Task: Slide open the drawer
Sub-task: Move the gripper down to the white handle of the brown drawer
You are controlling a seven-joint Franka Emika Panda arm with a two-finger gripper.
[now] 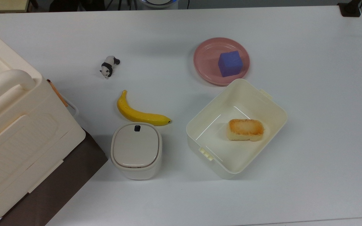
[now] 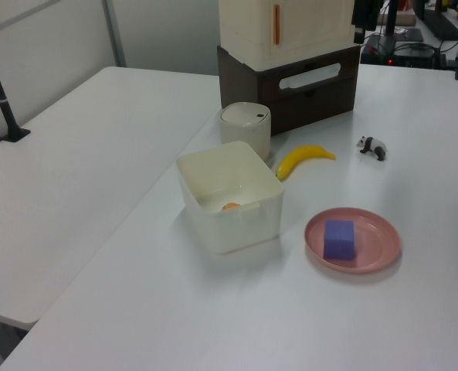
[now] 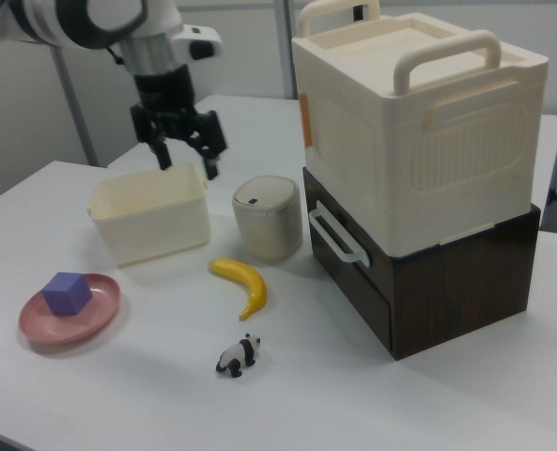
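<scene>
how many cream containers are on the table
3: the big box atop the brown drawer cabinet, the lidded bin by the banana, the open tub holding bread.

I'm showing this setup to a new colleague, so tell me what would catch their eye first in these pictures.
Probably the large cream box stacked on the dark-brown cabinet, whose drawer with its white loop handle is shut, at the right view's right. Next, the robot's open gripper hanging above the cream tub at the right view's left. Then the colours: a yellow banana mid-table and a blue cube on a pink plate.
</scene>
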